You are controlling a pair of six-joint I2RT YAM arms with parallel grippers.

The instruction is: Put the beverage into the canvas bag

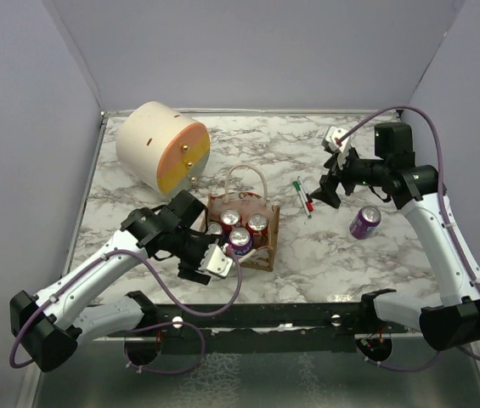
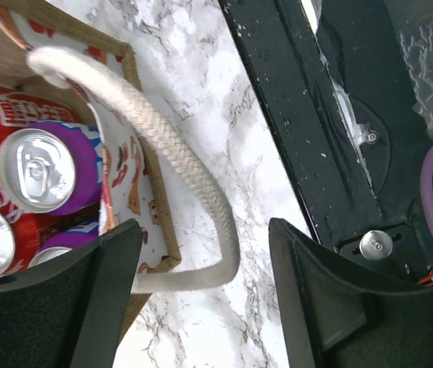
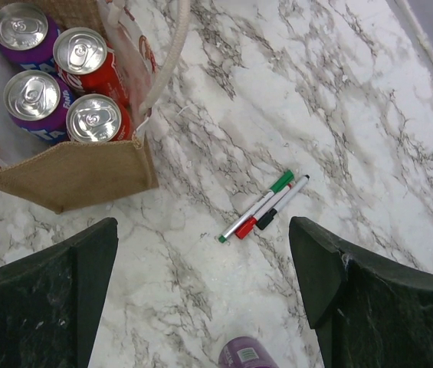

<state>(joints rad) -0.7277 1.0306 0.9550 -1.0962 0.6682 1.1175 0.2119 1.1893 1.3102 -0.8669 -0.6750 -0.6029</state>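
Note:
The tan canvas bag (image 1: 261,246) stands at the table's front centre with several red and purple cans upright inside. It also shows in the left wrist view (image 2: 157,201) and the right wrist view (image 3: 70,175). A purple beverage can (image 1: 365,221) lies on its side on the marble to the right; its end shows in the right wrist view (image 3: 243,355). My left gripper (image 1: 214,252) is open at the bag's near side, its jaws straddling the cream loop handle (image 2: 201,184) without gripping it. My right gripper (image 1: 323,195) is open and empty, above the table left of the lying can.
A large cream-and-orange cylinder (image 1: 161,146) lies at the back left. Three markers (image 1: 304,197) lie between the bag and my right gripper, also in the right wrist view (image 3: 266,205). The black front rail (image 2: 331,146) runs close in front of the left gripper.

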